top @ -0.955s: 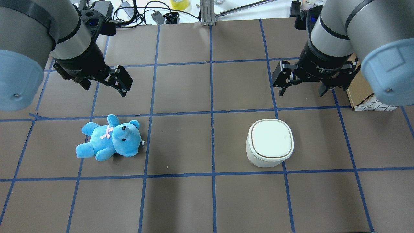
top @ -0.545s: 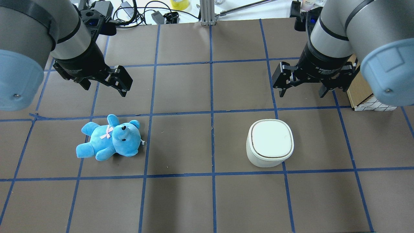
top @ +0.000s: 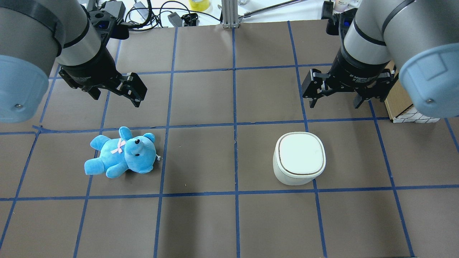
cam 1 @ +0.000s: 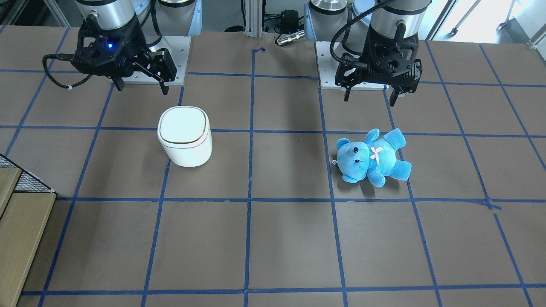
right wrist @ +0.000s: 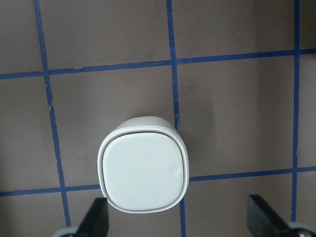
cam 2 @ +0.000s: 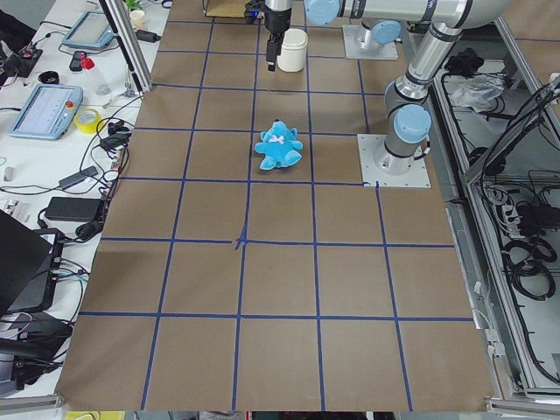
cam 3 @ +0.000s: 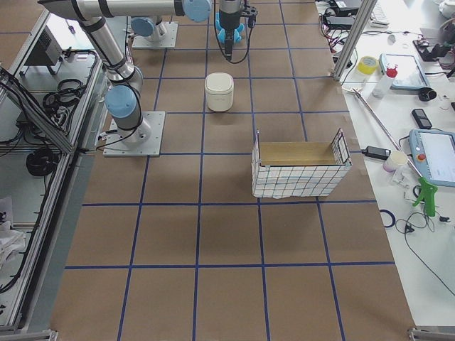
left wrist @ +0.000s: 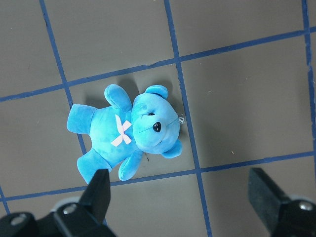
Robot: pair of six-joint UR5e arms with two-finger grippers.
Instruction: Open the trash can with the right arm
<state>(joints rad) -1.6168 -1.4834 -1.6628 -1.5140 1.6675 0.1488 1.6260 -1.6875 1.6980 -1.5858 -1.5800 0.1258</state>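
The white trash can (top: 299,157) stands on the table with its flat lid shut; it also shows in the front view (cam 1: 184,136) and the right wrist view (right wrist: 143,170). My right gripper (top: 335,103), with the blue light (cam 1: 140,88), hangs open and empty above the table, behind the can on the robot's side and apart from it. My left gripper (top: 116,97) is open and empty above the table beside the blue teddy bear (top: 122,153), which lies under it in the left wrist view (left wrist: 126,133).
A wire-mesh basket lined with cardboard (cam 3: 298,170) stands at the table's right end, close to my right arm (top: 401,104). Cables and small devices (top: 150,14) lie beyond the table's far edge. Blue tape lines grid the brown table.
My right gripper has not moved. The can, the teddy and the left arm have not moved.
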